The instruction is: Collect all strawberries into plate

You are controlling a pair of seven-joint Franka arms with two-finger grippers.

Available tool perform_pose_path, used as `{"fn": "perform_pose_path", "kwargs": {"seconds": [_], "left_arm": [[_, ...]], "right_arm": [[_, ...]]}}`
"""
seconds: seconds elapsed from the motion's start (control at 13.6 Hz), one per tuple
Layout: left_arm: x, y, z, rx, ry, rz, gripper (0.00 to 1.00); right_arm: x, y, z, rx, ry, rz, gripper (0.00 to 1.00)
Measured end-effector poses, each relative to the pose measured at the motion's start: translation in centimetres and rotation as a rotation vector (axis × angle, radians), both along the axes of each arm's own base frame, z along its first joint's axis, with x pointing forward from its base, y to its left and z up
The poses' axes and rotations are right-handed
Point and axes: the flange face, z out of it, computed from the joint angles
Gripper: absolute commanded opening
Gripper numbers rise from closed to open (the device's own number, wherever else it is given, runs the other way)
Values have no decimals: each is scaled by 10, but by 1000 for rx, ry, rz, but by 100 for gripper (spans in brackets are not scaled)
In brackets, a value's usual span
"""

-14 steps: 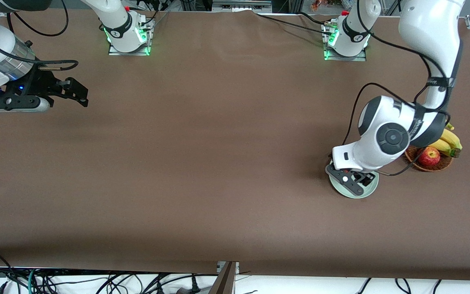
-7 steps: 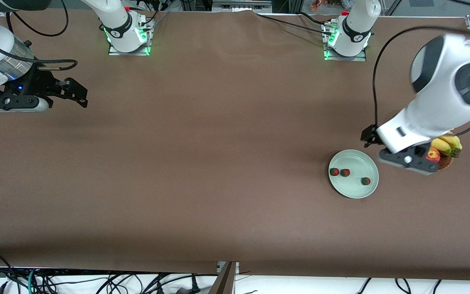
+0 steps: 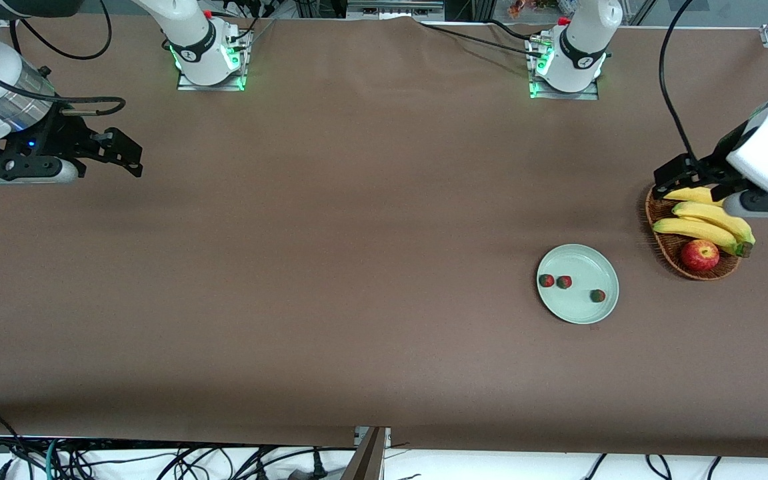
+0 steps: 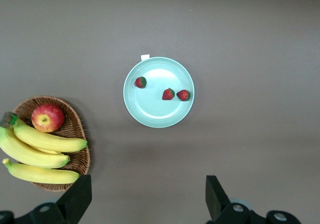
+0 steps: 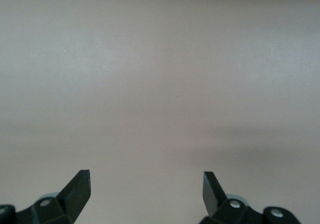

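Observation:
Three strawberries (image 3: pixel 546 281) (image 3: pixel 563 282) (image 3: pixel 597 295) lie in the pale green plate (image 3: pixel 581 265), toward the left arm's end of the table. Two of them sit side by side and the third sits apart. The left wrist view shows the plate (image 4: pixel 155 111) from above with the strawberries (image 4: pixel 140 82) (image 4: pixel 168 94) (image 4: pixel 183 95) in it. My left gripper (image 3: pixel 691 183) (image 4: pixel 148 180) hangs open and empty, high over the table at the basket's edge. My right gripper (image 3: pixel 132 155) (image 5: pixel 146 176) waits open and empty over bare table at the right arm's end.
A wicker basket (image 3: pixel 717 273) (image 4: pixel 76 129) stands beside the plate, nearer the table's end. It holds bananas (image 3: pixel 704 227) (image 4: pixel 42 141) and a red apple (image 3: pixel 700 255) (image 4: pixel 47 118). A brown cloth covers the table.
The left arm has risen off the plate and swung back toward the basket and the table's end, uncovering three strawberries in the plate. The right arm has barely moved.

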Motion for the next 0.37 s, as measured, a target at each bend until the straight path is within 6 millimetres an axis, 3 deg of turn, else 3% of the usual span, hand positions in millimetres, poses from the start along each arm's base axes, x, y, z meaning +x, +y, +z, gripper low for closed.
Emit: {"fn": "perform_pose_path", "kwargs": {"seconds": [0.15,0.37], "left_arm": [[-13,3,-5,25,-1,-1,100],[-15,3,-13,45,11,-5,100]], "right_arm": [[0,0,0,0,0,0,99],[0,0,0,0,0,0,100]]}}
